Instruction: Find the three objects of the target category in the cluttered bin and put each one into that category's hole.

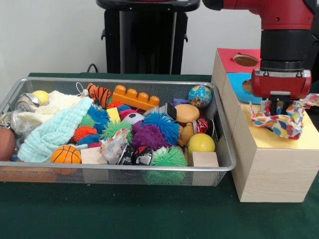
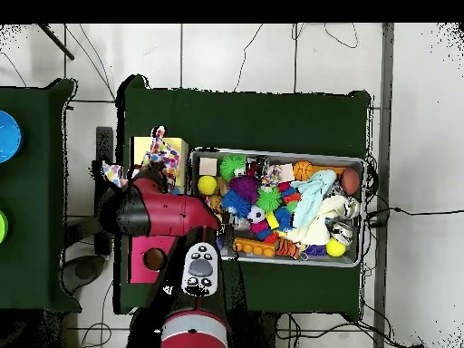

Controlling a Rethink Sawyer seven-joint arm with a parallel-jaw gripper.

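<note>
My gripper (image 1: 276, 107) hangs over the yellow top (image 1: 304, 137) of the pale wooden box (image 1: 271, 172), right of the bin. It is shut on a white cloth with coloured dots (image 1: 280, 123), which bunches round the fingers and drapes onto the yellow top. The cloth and gripper hide that box's hole. In the overhead view the arm (image 2: 154, 213) covers the gripper, and the dotted cloth (image 2: 163, 149) spills over the yellow top (image 2: 140, 149). The wire mesh bin (image 1: 124, 81) is full of toys. A pale crumpled piece with coloured spots (image 1: 113, 145) lies at its front middle.
The blue-topped box (image 1: 238, 81) and the red-topped box (image 1: 230, 54) with its round hole (image 1: 245, 60) stand behind the yellow one. In the bin lie a mint-green towel (image 1: 55, 132), a cream knitted cloth (image 1: 56, 102), spiky balls, a yellow ball (image 1: 201, 143) and wooden blocks (image 1: 205, 159).
</note>
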